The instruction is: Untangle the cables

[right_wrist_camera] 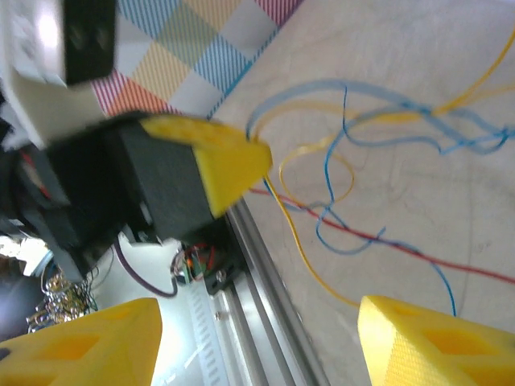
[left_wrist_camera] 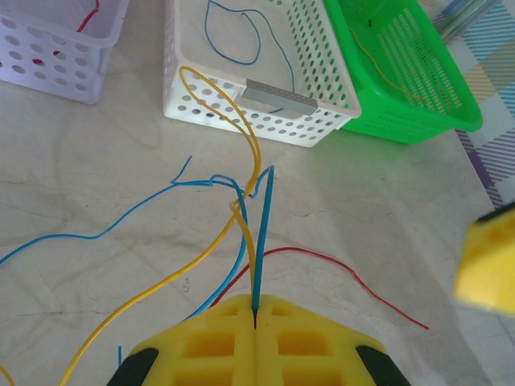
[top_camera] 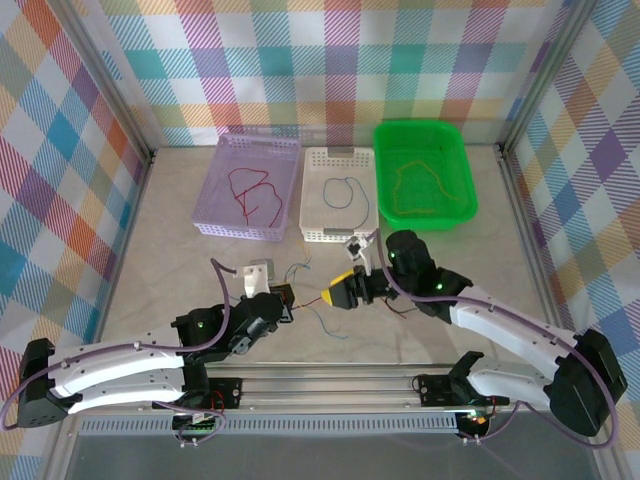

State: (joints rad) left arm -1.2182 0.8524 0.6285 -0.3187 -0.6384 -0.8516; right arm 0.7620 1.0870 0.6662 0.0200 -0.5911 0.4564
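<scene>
On the bench [left_wrist_camera: 96, 185], just in front of the white basket [left_wrist_camera: 241, 125]: a loose snarl of thin cables [left_wrist_camera: 240, 190]. Blue, yellow and red strands cross near one knot (the yellow one arcs up in a tall loop). Grip state: left gripper [left_wrist_camera: 254, 312] is clenched on a blue cable [left_wrist_camera: 264, 233], which runs straight out from the fingertips. The right gripper [right_wrist_camera: 261, 322] is released, fingers wide apart with nothing between them.

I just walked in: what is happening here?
The left gripper is shut on a blue cable from the tangle on the table. The right gripper is open beside it. A red cable lies in the purple basket, a second blue cable in the white basket, a yellow cable in the green basket.
</scene>
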